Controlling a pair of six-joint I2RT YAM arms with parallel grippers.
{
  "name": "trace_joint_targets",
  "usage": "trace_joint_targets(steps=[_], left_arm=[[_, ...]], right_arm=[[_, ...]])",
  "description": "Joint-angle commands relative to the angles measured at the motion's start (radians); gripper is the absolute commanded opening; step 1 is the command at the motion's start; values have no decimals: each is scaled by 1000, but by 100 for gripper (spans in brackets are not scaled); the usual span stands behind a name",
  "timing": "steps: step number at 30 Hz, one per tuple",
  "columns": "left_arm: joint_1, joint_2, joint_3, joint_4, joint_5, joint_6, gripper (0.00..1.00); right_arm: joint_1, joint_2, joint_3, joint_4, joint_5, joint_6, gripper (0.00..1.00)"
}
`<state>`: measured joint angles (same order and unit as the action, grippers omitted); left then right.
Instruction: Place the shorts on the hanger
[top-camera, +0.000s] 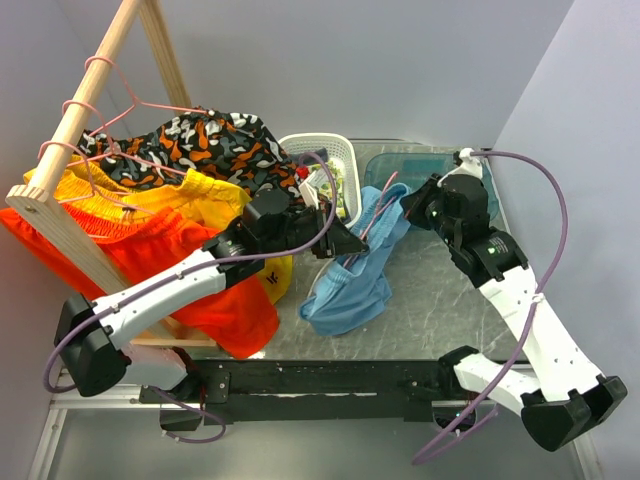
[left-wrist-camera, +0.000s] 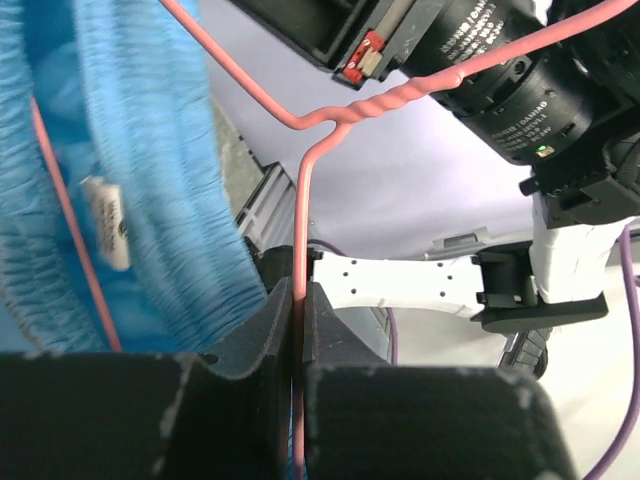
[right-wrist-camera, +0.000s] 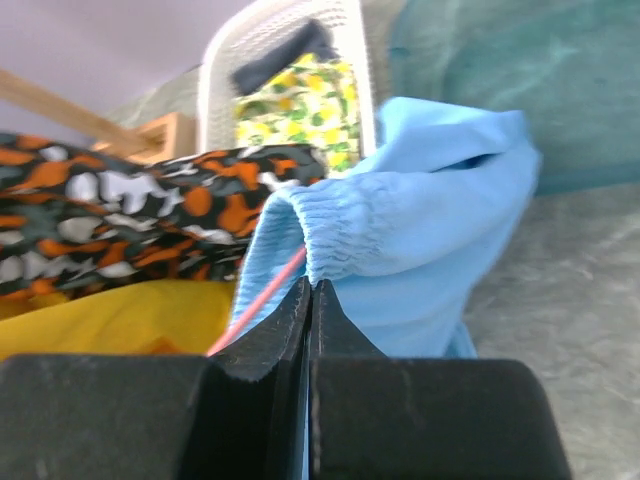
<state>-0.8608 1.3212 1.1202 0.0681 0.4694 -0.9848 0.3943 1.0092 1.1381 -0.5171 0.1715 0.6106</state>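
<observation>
While the left gripper (top-camera: 348, 243) pinches a wire of the pink hanger (top-camera: 386, 192) running from its twisted neck, the right gripper (top-camera: 408, 208) has its fingers pressed together at the elastic waistband of the shorts (top-camera: 345, 290), mid-desk. Their lower part hangs above the grey mottled desk (top-camera: 440, 310), which is bare toward the near-right corner. A wooden rack (top-camera: 75, 130) carrying yellow shorts (top-camera: 190, 190), patterned shorts (top-camera: 215, 140) and an orange garment (top-camera: 215, 300) crowds the left edge. A white basket (top-camera: 340, 140) and a teal bin (top-camera: 410, 165) sit at the far edge, under plain lavender walls. Fabric hides most of the hanger, but its hook can be made out
</observation>
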Motion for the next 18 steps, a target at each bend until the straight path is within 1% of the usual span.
trace_joint_targets(steps=[1, 3, 4, 6, 7, 8, 9, 10, 12, 13, 17, 18], left_arm=[[-18, -46, 78, 47, 0, 20, 1], [-21, -50, 92, 53, -3, 18, 1], [-23, -48, 113, 58, 3, 17, 1], [-32, -40, 136, 62, 6, 11, 1], [-35, -39, 160, 64, 5, 9, 1], [-40, -34, 174, 64, -6, 9, 1], [-47, -34, 187, 64, -15, 11, 1], [-49, -36, 205, 67, -23, 8, 1], [-55, -40, 214, 94, -52, -9, 1], [-58, -46, 214, 108, -67, -17, 1], [-79, -54, 230, 189, -164, -44, 1], [-96, -51, 243, 194, -222, -37, 1]], right_arm=[[3, 9, 46, 8, -73, -29, 4], [5, -11, 37, 17, -76, -35, 12], [5, -14, 44, 11, -67, -40, 20], [5, -4, 90, -11, -53, -58, 27], [3, 2, 112, -24, -49, -64, 34], [5, 9, 159, -49, -50, -66, 38], [5, 5, 176, -57, -50, -66, 44], [6, -3, 190, -61, -55, -64, 58], [5, -33, 230, -73, -52, -54, 68], [5, -44, 242, -80, -47, -51, 75], [6, -105, 285, -115, 0, -26, 81], [5, -115, 282, -116, 11, -15, 82]])
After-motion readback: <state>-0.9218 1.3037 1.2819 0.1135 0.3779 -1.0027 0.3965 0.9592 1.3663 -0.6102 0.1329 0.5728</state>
